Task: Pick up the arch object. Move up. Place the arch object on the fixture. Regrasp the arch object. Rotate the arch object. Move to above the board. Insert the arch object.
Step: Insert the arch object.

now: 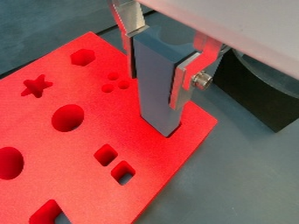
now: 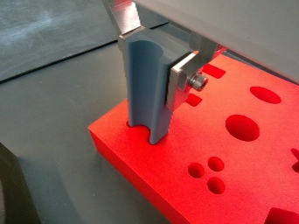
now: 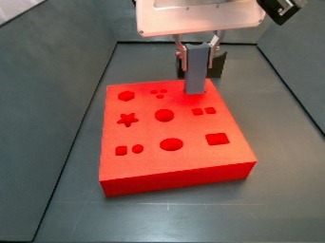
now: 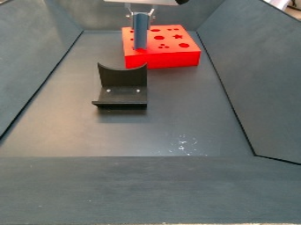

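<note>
Dark grey bench point(image 4: 177, 132) with raised walls lies all around me, and no writing or label can be read on anything in view. Over the red board point(image 3: 178, 152), at its edge nearest the fixture point(image 4: 120, 86), my fingers point(image 1: 177, 74) are clamped on the arch object point(image 1: 156, 83), which I hold upright with its lower end at or just into the board's surface; in a wrist view its notched end point(image 2: 149, 131) meets the red top. That fixture stands apart on the bench.
</note>
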Tool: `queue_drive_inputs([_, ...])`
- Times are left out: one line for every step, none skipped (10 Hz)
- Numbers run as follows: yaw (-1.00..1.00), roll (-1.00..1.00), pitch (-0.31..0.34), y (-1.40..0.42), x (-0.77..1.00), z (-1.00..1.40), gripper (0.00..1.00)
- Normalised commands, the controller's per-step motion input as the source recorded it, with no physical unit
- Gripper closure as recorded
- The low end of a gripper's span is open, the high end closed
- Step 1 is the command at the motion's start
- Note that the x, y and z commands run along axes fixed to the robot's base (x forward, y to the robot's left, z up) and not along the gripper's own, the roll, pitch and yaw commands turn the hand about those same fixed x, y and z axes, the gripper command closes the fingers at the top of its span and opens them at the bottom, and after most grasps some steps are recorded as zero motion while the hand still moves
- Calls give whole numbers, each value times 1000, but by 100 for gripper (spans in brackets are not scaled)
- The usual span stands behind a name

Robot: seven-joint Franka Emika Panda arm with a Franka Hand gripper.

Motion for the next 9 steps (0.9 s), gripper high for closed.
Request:
queue_drive_inputs([0,-73,-100,237,57,-677,100])
queue_drive_inputs([0,-1,-73,140,89,-574,100])
queue_drive_inputs([0,0,0,0,0,-54,100])
queue_drive_inputs([0,16,0,0,0,-71,100])
queue_drive_inputs([0,139,-109,-26,0,-543,100])
queue_drive_inputs([0,157,-159,-57,0,-837,100])
queue_drive_inputs([0,93,-193,-51,0,-854,100])
queue_drive_inputs([0,79,-190,-34,0,-854,100])
queue_drive_inputs([0,49,-180,0,40,-871,100])
